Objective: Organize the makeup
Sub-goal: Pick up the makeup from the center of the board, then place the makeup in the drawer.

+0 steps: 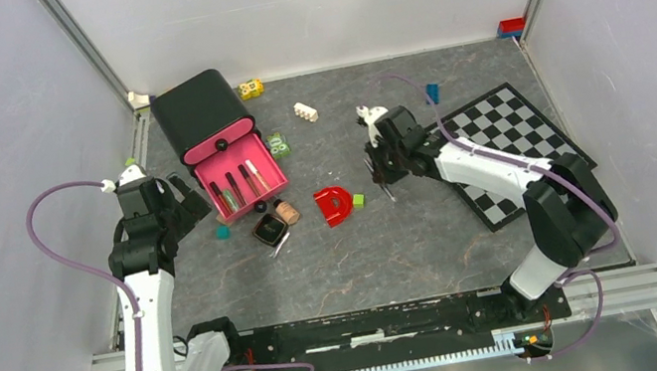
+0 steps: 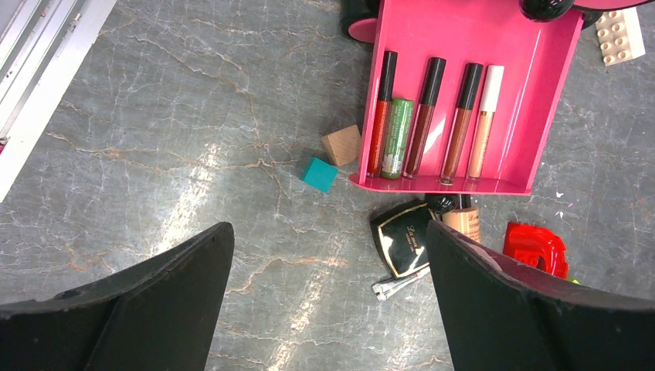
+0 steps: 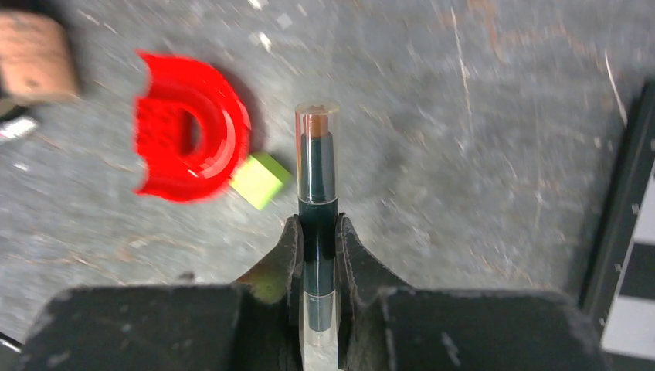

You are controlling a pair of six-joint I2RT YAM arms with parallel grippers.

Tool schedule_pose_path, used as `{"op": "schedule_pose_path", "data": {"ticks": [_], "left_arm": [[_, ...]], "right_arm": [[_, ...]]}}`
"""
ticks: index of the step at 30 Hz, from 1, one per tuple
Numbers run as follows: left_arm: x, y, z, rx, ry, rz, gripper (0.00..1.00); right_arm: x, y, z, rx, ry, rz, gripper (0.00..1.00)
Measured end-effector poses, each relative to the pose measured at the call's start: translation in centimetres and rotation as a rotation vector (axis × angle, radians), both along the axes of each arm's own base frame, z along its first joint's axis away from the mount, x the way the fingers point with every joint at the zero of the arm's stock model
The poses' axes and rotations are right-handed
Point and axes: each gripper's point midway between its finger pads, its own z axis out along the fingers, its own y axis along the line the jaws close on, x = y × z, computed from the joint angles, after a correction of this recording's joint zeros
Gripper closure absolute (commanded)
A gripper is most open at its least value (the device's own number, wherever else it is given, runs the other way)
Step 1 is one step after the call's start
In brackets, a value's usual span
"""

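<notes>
Clearly, the right gripper point(image 3: 318, 232) is closed on a slim dark stick point(image 3: 317, 154) with a clear cap. Its two jaws press the lower half from both sides, and the capped end stands out in front of them. The stick is lifted off the grey table point(image 3: 479, 154), beside the red D-shaped piece point(image 3: 189, 139) and the small green brick point(image 3: 261, 179). Seen from above, the pink drawer point(image 1: 268, 160) is well to the left, and several tubes point(image 2: 423, 116) lie in it side by side, parallel to its side walls. The step in hand, I think, is to carry the stick to that drawer. To do it well, the grip should not loosen on the way, the stick should pass above the red piece without touching it, and it should be turned parallel to the tubes before it goes down. The bare strip beside the white-capped tube looks like the best place. The left gripper point(image 2: 328, 309) hangs with jaws wide apart near the drawer front, where the black compact point(image 2: 402, 247) and the beige bottle point(image 2: 466, 222) lie, so the two arms must not meet there.
</notes>
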Motion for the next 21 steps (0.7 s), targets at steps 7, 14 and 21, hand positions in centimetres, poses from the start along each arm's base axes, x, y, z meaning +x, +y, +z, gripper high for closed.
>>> {"op": "schedule_pose_path", "data": {"ticks": [7, 14, 21], "left_arm": [[0.0, 0.0, 0.0, 0.000, 0.000, 0.000, 0.00], [0.0, 0.0, 0.0, 0.002, 0.000, 0.002, 0.00], [0.0, 0.1, 0.0, 0.002, 0.001, 0.002, 0.00]], "right_arm": [[3.1, 6.7, 4.5, 0.132, -0.087, 0.044, 1.00], [5.4, 13.0, 8.0, 0.286, -0.129, 0.078, 1.00], [7.0, 18.6, 10.3, 0.422, -0.155, 0.107, 1.00]]}}
